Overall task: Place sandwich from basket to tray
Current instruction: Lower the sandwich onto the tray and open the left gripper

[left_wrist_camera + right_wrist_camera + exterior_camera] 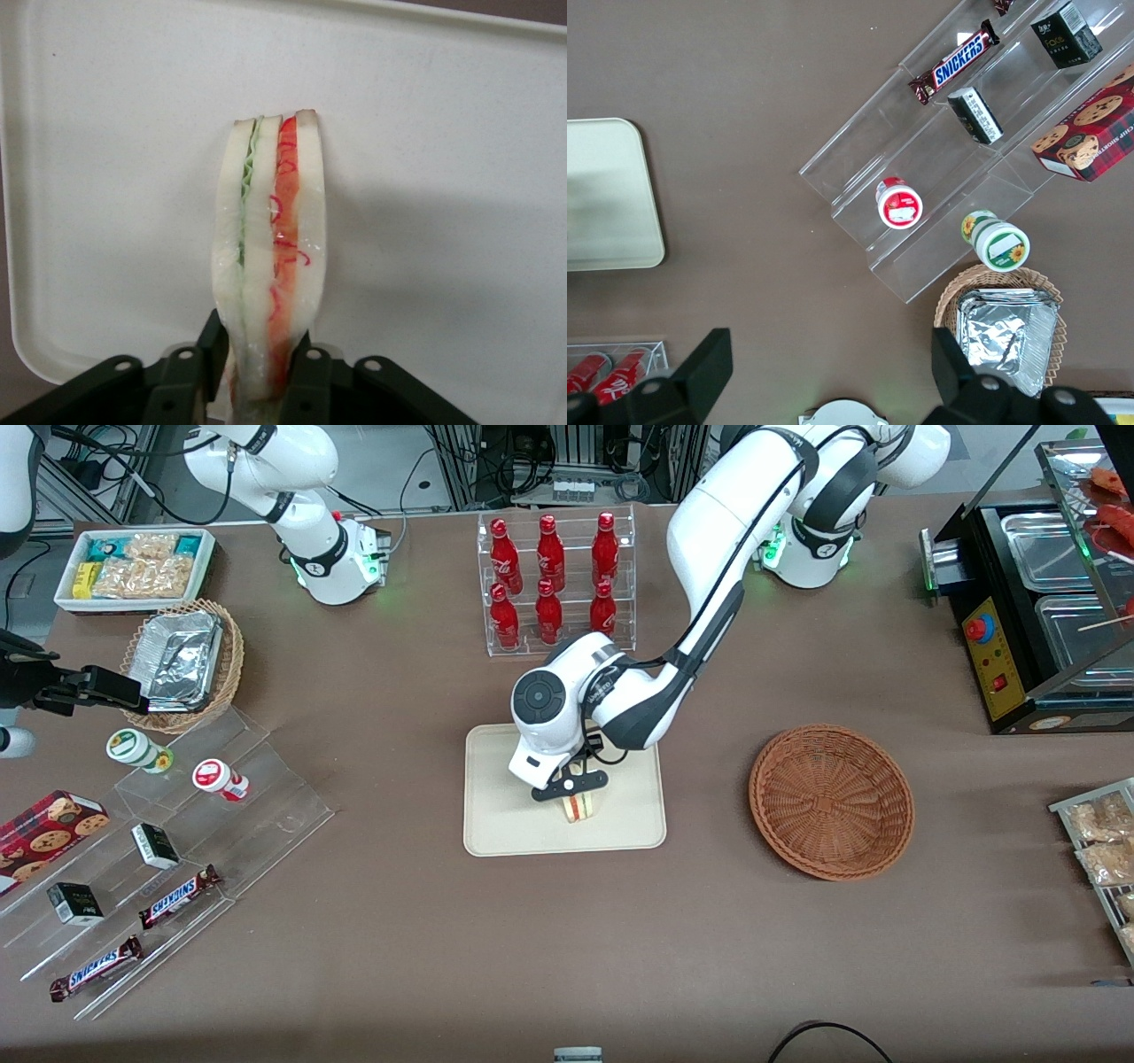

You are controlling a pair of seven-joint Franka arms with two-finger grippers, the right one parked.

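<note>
Where front view hides it, gripper (261,372) fingers (210,354) clamping sandwich (270,257) over tray (443,177).

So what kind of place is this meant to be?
Probably a mock snack shop in a lab: red bottles racked, Snickers bars shelved, while the gripper holds a sandwich over a tray.

Ok so from my end: sandwich (270,257) standing on edge over tray (496,815), pinched at its lower end by gripper (574,786), fingers clamped on both bread faces. White bread slices, green layer one side, red filling the other, layers facing wrist cam. Can't tell if it's touching tray surface yet. Tray is cream-beige, rounded corners, low rim, flat on table mid-way along. Basket (831,801) reddish-brown wicker, round, shallow, nothing in it, sitting beside tray toward working arm's end.
</note>
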